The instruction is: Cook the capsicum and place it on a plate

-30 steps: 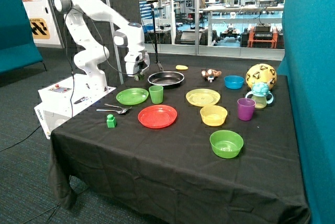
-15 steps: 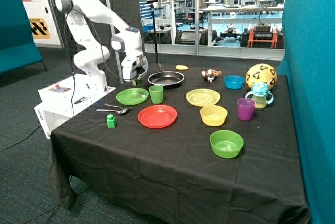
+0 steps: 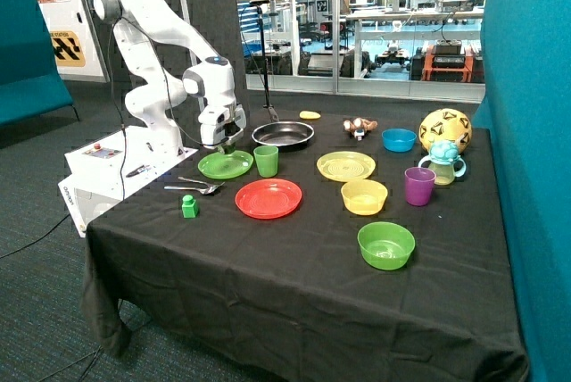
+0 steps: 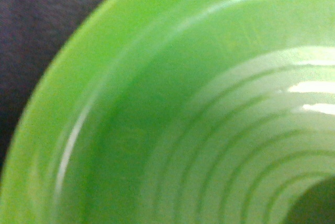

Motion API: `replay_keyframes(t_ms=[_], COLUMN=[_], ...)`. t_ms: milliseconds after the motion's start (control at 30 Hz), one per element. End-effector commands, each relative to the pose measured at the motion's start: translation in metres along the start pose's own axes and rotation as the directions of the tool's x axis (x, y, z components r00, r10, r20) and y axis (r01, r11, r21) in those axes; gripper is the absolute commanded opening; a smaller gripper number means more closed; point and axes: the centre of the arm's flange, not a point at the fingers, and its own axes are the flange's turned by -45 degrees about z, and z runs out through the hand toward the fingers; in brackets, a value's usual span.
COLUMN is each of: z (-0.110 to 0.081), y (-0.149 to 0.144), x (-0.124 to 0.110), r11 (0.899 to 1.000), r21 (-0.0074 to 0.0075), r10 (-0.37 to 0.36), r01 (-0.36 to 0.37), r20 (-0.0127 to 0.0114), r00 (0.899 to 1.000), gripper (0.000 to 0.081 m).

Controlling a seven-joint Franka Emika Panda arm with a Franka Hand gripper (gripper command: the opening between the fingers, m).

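My gripper (image 3: 224, 143) hangs just above the back edge of the bright green plate (image 3: 220, 167), near the table's back corner by the robot base. A small dark green lump, the capsicum (image 3: 227, 144), sits between the fingertips, with the gripper shut on it. In the wrist view the plate (image 4: 157, 103) fills almost everything, with its ridged rings very close. A dark green patch at one corner of that view looks like the capsicum (image 4: 316, 208). The black pan (image 3: 283, 134) behind the plate looks empty.
A green cup (image 3: 266, 161) stands right beside the plate, with a red plate (image 3: 268, 198) in front of it. A spoon and fork (image 3: 196, 186) and a green block (image 3: 189, 206) lie nearer the front. Yellow plate, bowls, cups and a ball fill the far side.
The gripper has moved from beside the pan toward the robot base and downward, ending low over the green plate. Nothing else on the table has shifted.
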Motion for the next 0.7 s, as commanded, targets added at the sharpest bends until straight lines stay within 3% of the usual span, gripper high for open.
replay_keyframes(t_ms=[0, 433, 667], z=[0.014, 0.019, 0.031], y=[0.019, 0.023, 0.021], x=[-0.010, 0.005, 0.002], r11=[1.000, 1.000, 0.999], r21=[-0.0013, -0.0013, -0.0013], r10=[0.011, -0.029, -0.038], r01=[-0.011, 0.029, 0.038], r20=[-0.0001, -0.0001, 0.0000], r00=[1.000, 1.000, 0.999], gripper=[0.0000, 0.0000, 0.0000])
